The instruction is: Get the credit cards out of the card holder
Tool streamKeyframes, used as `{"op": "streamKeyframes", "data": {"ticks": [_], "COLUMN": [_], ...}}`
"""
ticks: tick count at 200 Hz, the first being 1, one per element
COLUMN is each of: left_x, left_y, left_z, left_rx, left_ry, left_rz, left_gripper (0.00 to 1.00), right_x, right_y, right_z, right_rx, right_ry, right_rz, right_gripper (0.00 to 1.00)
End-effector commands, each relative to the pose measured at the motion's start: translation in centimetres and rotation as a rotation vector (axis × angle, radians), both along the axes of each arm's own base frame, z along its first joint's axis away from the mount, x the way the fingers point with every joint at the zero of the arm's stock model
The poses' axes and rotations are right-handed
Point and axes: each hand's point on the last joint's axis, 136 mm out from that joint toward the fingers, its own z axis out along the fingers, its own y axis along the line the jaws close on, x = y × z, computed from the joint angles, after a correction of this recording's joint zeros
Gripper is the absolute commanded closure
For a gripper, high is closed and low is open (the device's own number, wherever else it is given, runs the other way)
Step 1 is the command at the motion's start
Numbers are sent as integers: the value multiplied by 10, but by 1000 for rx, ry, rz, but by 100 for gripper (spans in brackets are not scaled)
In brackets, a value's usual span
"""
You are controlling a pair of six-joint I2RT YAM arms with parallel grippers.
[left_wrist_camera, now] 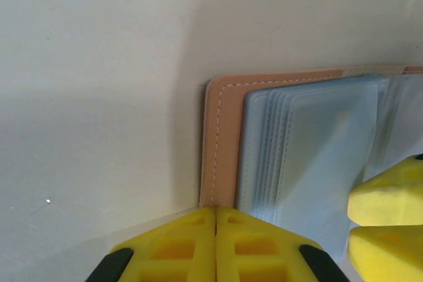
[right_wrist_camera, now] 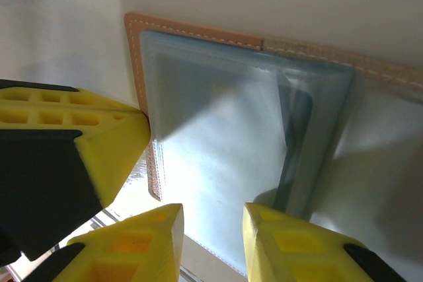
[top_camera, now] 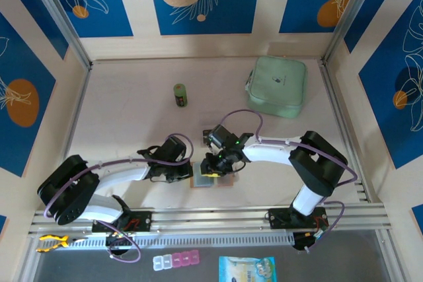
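I'm pressing my closed left gripper [left_wrist_camera: 216, 229] onto the edge of the open card holder [left_wrist_camera: 221, 130], pinning it to the table [left_wrist_camera: 99, 97] front-centre. My right gripper [right_wrist_camera: 211, 236], narrowly parted, is hovering at its clear pockets [right_wrist_camera: 225, 137].

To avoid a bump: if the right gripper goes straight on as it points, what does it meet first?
The right gripper would probably meet the clear pockets of the card holder first, just ahead of its jaws; depth is unclear.

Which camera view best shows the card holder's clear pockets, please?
The right wrist view: the clear pockets lie open, close up. The left wrist view catches their fanned edges; the top external view shows the card holder small and partly covered.
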Motion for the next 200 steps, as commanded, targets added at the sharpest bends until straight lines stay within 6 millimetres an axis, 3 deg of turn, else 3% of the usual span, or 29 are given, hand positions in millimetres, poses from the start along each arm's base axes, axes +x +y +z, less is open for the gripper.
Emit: {"op": "streamKeyframes", "data": {"ticks": [1, 101, 200], "left_x": [-6, -4, 12], "left_y": [7, 6, -16], "left_z": [-5, -2, 49], "left_rx": [45, 38, -102], "left_ry": [14, 6, -91], "left_rz": [-11, -8, 5], "left_gripper": [93, 93, 83], "right_x": [0, -1, -5], "right_y": [-4, -20, -21], "right_z": [-1, -3, -6], "right_rx": [-49, -121, -90], "right_ry": [-1, -21, -5], "right_rz": [-11, -20, -34], "right_gripper": [69, 69, 72]}}
